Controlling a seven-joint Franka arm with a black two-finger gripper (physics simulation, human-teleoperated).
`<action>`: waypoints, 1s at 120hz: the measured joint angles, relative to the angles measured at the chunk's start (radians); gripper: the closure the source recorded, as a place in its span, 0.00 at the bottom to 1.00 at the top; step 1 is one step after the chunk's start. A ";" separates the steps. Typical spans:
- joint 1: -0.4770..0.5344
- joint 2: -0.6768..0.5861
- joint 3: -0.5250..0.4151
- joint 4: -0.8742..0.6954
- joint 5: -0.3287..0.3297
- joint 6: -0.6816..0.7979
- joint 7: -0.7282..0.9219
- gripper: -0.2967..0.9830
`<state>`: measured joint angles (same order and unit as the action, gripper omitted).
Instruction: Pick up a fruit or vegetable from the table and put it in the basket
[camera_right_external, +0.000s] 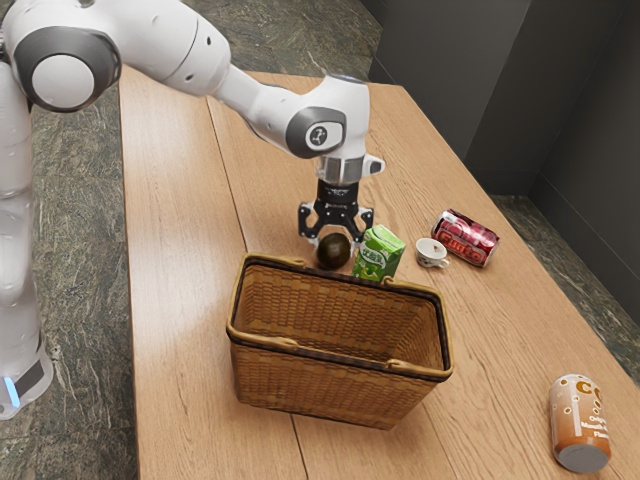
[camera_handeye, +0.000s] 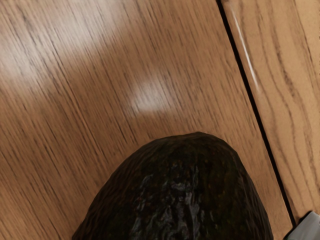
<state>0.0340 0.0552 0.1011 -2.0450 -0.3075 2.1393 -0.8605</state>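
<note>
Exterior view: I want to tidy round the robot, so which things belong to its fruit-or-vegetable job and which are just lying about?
Belong to the job:
- avocado
- basket
- gripper

Just lying about:
- green carton
- cup
- red can
- orange can

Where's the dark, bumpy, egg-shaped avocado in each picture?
Exterior view: just under the black metal hand, beside the green drink carton.
Wrist view: the avocado looms large and close, partly cut off by the picture's edge.
Shared landmark: the wooden tabletop, with a thin dark seam.
</note>
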 joint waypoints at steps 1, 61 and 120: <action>0.000 0.000 0.000 0.000 0.001 0.001 -0.001 0.55; 0.046 -0.554 -0.094 -0.290 0.000 0.057 -0.103 0.56; 0.041 -0.397 -0.451 0.019 -0.070 0.071 -0.392 0.55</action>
<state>0.0749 -0.3416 -0.3502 -2.0261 -0.3779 2.2099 -1.2529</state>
